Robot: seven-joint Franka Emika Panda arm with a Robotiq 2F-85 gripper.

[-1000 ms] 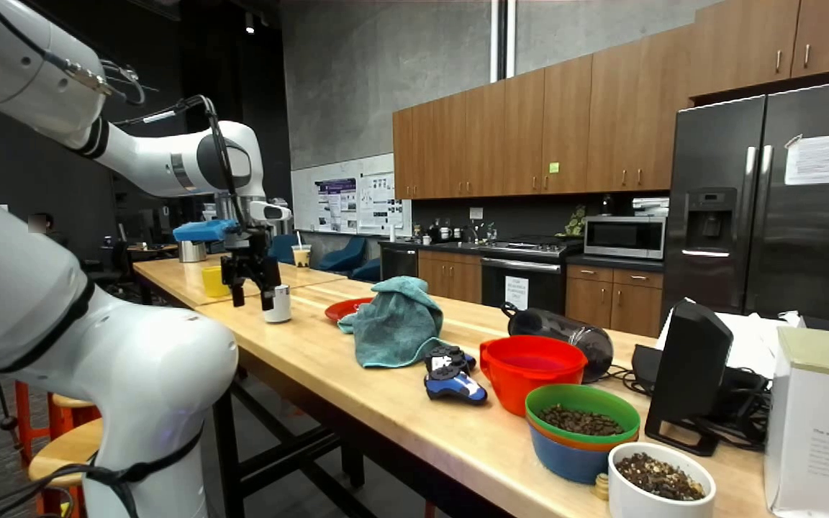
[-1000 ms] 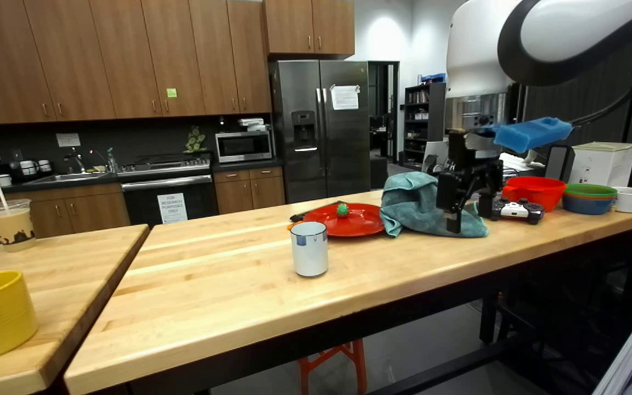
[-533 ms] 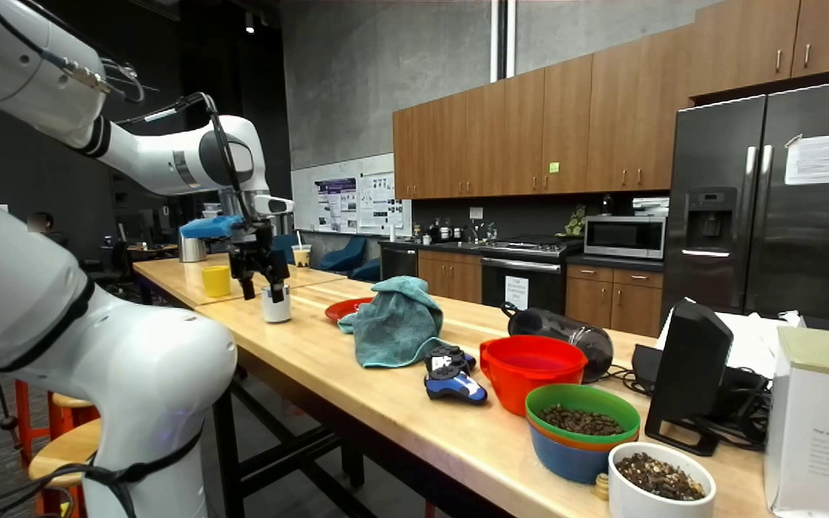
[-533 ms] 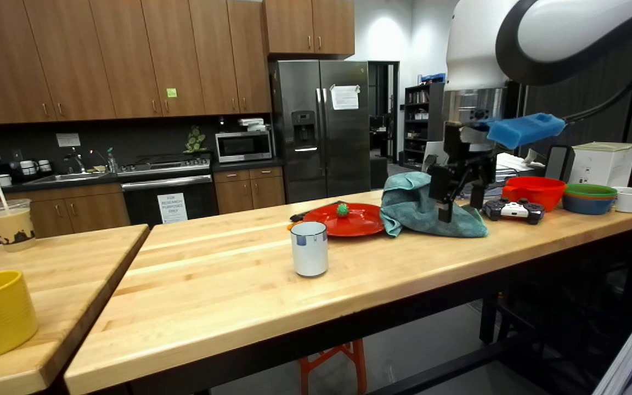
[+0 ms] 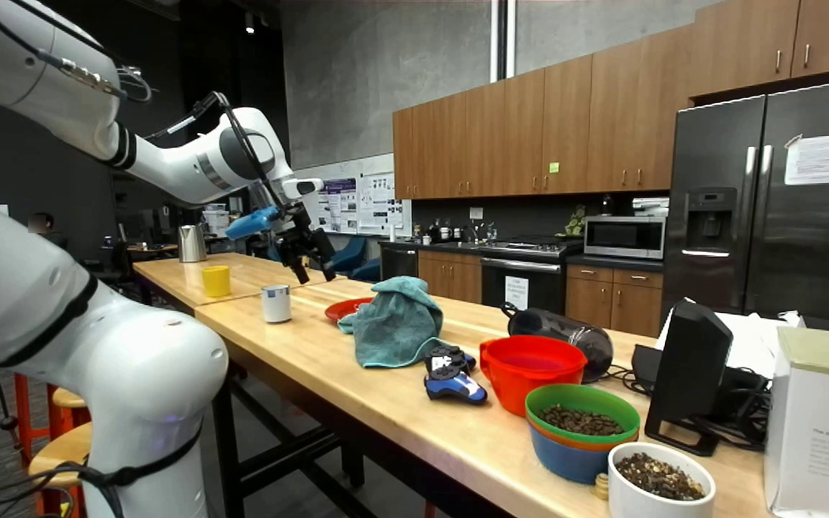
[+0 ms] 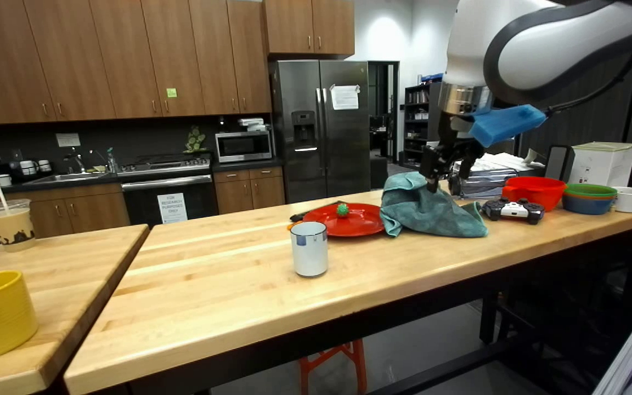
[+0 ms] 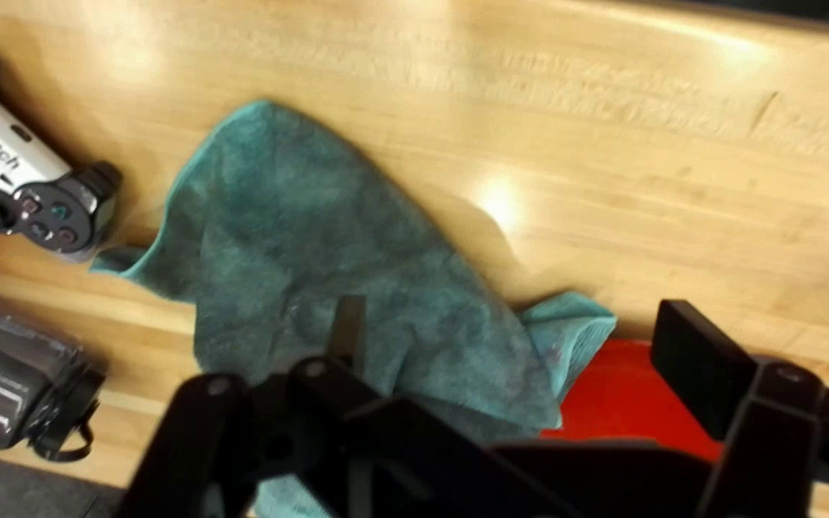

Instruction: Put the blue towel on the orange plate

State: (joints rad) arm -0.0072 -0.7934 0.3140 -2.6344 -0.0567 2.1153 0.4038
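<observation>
The crumpled teal-blue towel (image 5: 394, 327) lies in a raised heap on the wooden table, in both exterior views (image 6: 431, 216). One end rests on the rim of the red-orange plate (image 6: 362, 224), which also shows in the other views (image 5: 343, 309). A small green spiky ball (image 6: 342, 209) sits on the plate. My gripper (image 5: 317, 278) is open, empty and tilted, held above the table. In an exterior view its fingertips (image 6: 443, 191) overlap the towel's upper edge. In the wrist view the towel (image 7: 328, 237) and plate (image 7: 627, 403) show below and between the spread fingers (image 7: 508, 316).
A white mug (image 6: 309, 249) stands near the plate. A game controller, a red bowl (image 6: 535, 192), stacked bowls (image 6: 589, 200) and a dark clear pitcher (image 5: 565, 338) lie on the towel's other side. A yellow cup (image 5: 216, 280) stands on the adjoining table.
My gripper has risen and tilted, swinging away from in front of the mug and towel toward the table's far side. The towel, plate and other objects have not moved.
</observation>
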